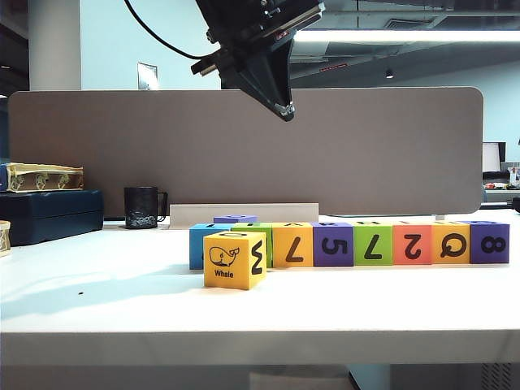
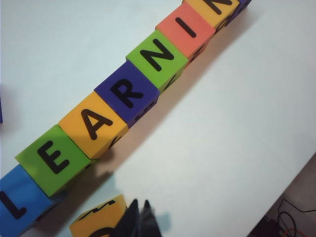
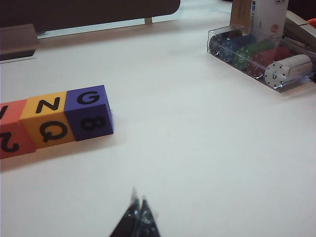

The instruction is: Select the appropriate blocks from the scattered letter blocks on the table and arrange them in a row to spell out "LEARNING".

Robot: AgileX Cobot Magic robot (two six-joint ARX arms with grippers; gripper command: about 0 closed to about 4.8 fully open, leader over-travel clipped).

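1. Eight matte cubes with square faces and bold black characters form the row [image 1: 349,244] on the smooth white table [image 1: 106,301], set face to face at one height.
2. The row's long axis runs left to right across the table, toward its far side; in the left wrist view the top faces read L, E, A, R, N, I, N, with the last block cut off.
3. Near faces in the exterior view: blue block [image 1: 196,245], green block [image 1: 262,236] mostly hidden, yellow "7" [image 1: 292,244], purple "5" [image 1: 332,244], green "7" [image 1: 373,244], red-orange "2" [image 1: 412,244], orange "Q" [image 1: 451,243], purple "8" [image 1: 489,242].
4. The purple end block [image 3: 89,112] shows "G" on top.
5. A yellow whale block [image 1: 234,260] marked "W" stands just near of the row's left end.
6. The left gripper [image 1: 280,101] hangs high above the row's left part, jaws pressed together, empty.
7. The right gripper [image 3: 138,210] sits over bare table right of the row, jaws pressed together, empty.
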